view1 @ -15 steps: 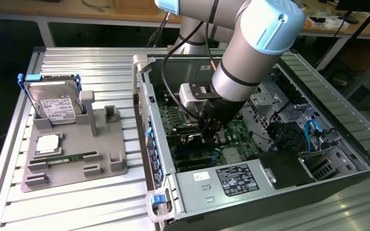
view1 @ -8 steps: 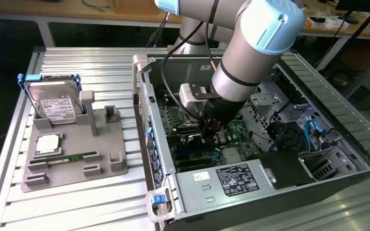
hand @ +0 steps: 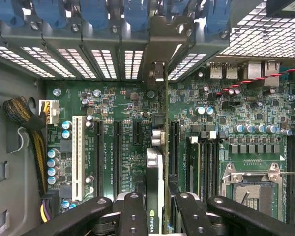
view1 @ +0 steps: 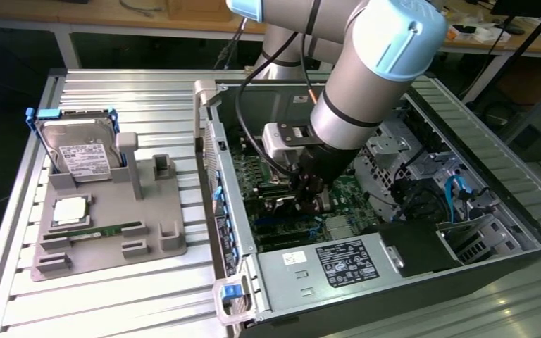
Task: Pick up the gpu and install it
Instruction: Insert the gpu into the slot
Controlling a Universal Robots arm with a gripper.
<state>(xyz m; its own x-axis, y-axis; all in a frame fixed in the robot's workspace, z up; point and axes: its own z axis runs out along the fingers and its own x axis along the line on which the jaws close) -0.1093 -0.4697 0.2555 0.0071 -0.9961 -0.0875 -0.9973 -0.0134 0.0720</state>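
In the exterior view, an open computer case [view1: 383, 211] lies on its side across the centre and right of the frame, on a ribbed metal table [view1: 129, 296]. The arm [view1: 374, 70] comes down from the top centre into the case, and its gripper [view1: 306, 191] sits low over the green motherboard [view1: 265, 179], near the frame's middle. What the gripper carries is hard to make out from here. The power supply [view1: 332, 264] with its black label fills the case's lower end. At the left of the frame a grey holder [view1: 110, 218] stands on the table, with a hard drive [view1: 82, 151] upright at its upper end, a square chip [view1: 70, 210] (probably a processor) lying flat below that, and a narrow green memory stick [view1: 101, 230] lower still.

In the wrist view, the jaws are closed on the gpu [hand: 155, 177], which is seen edge-on as a thin upright card in the centre of the frame, its metal bracket [hand: 160, 73] reaching up to the case's rear slot openings at the top. The black fingers [hand: 132, 214] clamp it from both sides at the bottom centre. The card stands among the motherboard's black slots [hand: 117, 152], with a white slot [hand: 78, 157] further left. I cannot tell whether it is seated. An empty processor socket [hand: 253, 189] lies at lower right, and a bundle of cables [hand: 32, 128] at left.
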